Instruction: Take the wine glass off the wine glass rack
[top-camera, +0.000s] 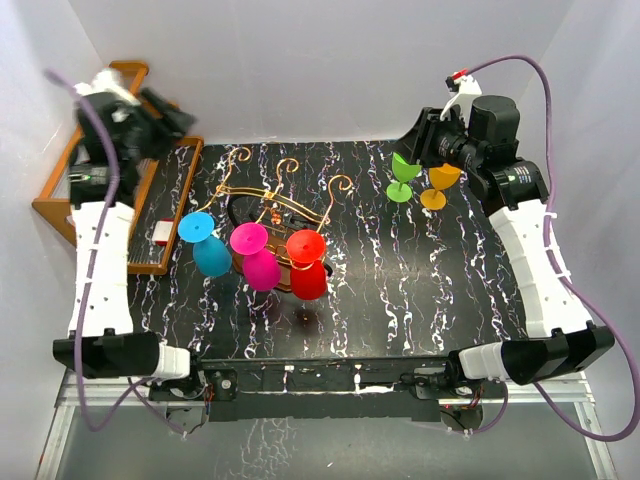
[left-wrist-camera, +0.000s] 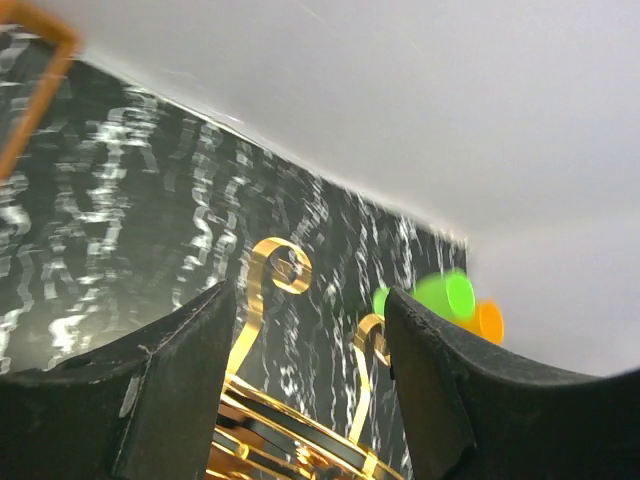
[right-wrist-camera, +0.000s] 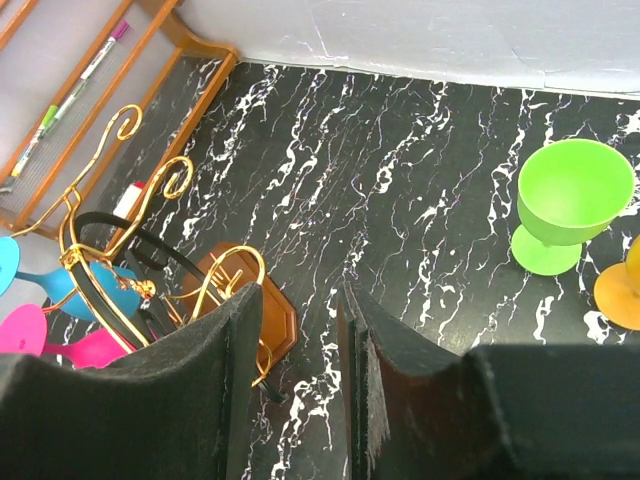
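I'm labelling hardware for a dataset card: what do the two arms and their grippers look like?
The left arm and right arm have white shells with black joints. A purple cable runs along each; the right's meets a red plug. The left gripper and right gripper have broad matte black fingers.

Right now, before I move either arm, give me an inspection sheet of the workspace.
Surface: black table with white marbling.
Job's things: wine glass rack, with blue glass, pink glass, red glass hanging on it.
Clutter: green glass, orange glass upright far right; wooden shelf with pens far left.
Grippers: left hand open, empty, raised by the shelf; right hand open, empty, near the green glass.
Cables: purple cable on each arm, away from the rack.
Surroundings: white walls.
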